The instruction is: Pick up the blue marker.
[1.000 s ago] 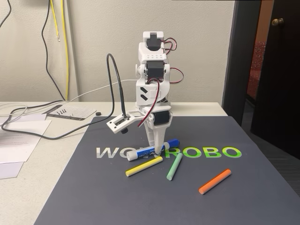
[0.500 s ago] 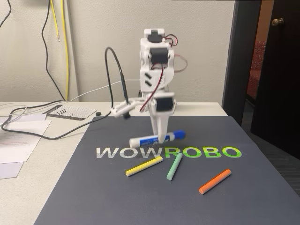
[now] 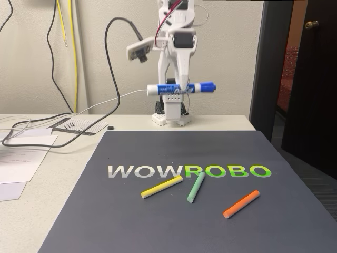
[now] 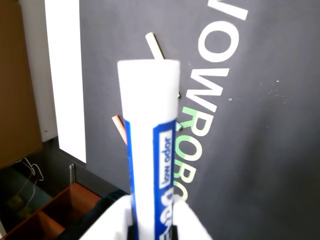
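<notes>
The blue marker (image 3: 179, 88) hangs level high above the table, white end to the left and blue cap to the right in the fixed view. My gripper (image 3: 180, 90) is shut on its middle, pointing down from the raised arm. In the wrist view the marker's white barrel (image 4: 150, 125) with its blue label runs up from my gripper (image 4: 152, 227) at the bottom edge, with the dark mat (image 4: 260, 150) far below.
On the dark mat (image 3: 131, 221) with the WOWROBO lettering lie a yellow stick (image 3: 161, 186), a green stick (image 3: 196, 186) and an orange stick (image 3: 241, 204). Papers (image 3: 21, 153) and black cables (image 3: 58, 138) lie left of the mat. A dark door (image 3: 308, 79) stands at the right.
The arm has risen from the mat with the blue marker in the gripper, lifting it from beside the lettering to well above the table. The three sticks have not moved.
</notes>
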Tool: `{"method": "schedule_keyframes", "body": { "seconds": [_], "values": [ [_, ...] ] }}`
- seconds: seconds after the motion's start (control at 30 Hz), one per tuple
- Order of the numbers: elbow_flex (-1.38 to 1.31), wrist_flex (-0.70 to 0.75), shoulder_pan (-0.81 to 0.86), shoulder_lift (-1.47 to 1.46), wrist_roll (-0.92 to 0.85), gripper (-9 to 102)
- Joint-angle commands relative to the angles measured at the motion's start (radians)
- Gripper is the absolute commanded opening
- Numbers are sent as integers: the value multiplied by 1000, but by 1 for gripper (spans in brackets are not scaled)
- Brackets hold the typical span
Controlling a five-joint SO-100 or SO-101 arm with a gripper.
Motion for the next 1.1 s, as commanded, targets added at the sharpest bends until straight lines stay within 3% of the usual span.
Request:
{"method": "schedule_keyframes", "body": {
  "seconds": [0.0,0.13,0.33,1.07],
  "values": [
    [-28,28,-5,161,9,1],
    [-3,26,-6,233,28,1],
    [354,-172,-34,502,51,1],
    [943,-566,-28,890,43,1]
  ]
}}
